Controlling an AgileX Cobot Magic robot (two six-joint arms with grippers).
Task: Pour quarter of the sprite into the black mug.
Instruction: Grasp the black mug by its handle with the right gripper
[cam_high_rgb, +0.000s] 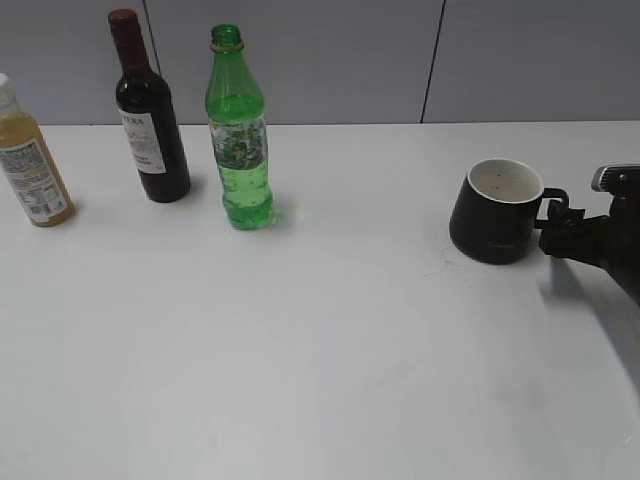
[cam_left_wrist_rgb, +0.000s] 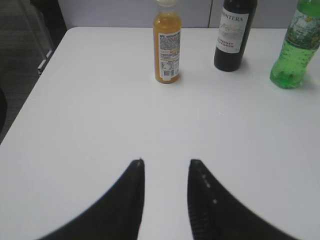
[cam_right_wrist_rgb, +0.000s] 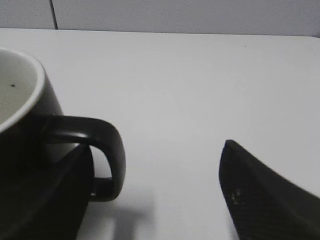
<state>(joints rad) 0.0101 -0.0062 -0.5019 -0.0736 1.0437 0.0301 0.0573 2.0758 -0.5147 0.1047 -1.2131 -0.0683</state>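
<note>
The sprite (cam_high_rgb: 238, 130) is a tall green bottle with a green cap, standing upright at the back left of the white table; it also shows at the far right of the left wrist view as the sprite (cam_left_wrist_rgb: 295, 50). The black mug (cam_high_rgb: 495, 212) stands upright at the right, white inside, handle pointing right. My right gripper (cam_high_rgb: 556, 222) is open at the handle. In the right wrist view the mug handle (cam_right_wrist_rgb: 107, 150) lies between the jaws of the right gripper (cam_right_wrist_rgb: 157, 155), close to the left finger. My left gripper (cam_left_wrist_rgb: 168, 165) is open over bare table, holding nothing.
A dark wine bottle (cam_high_rgb: 150, 115) with a red top stands just left of the sprite. An orange juice bottle (cam_high_rgb: 30, 160) is at the far left edge. The table's left edge (cam_left_wrist_rgb: 30, 100) shows in the left wrist view.
</note>
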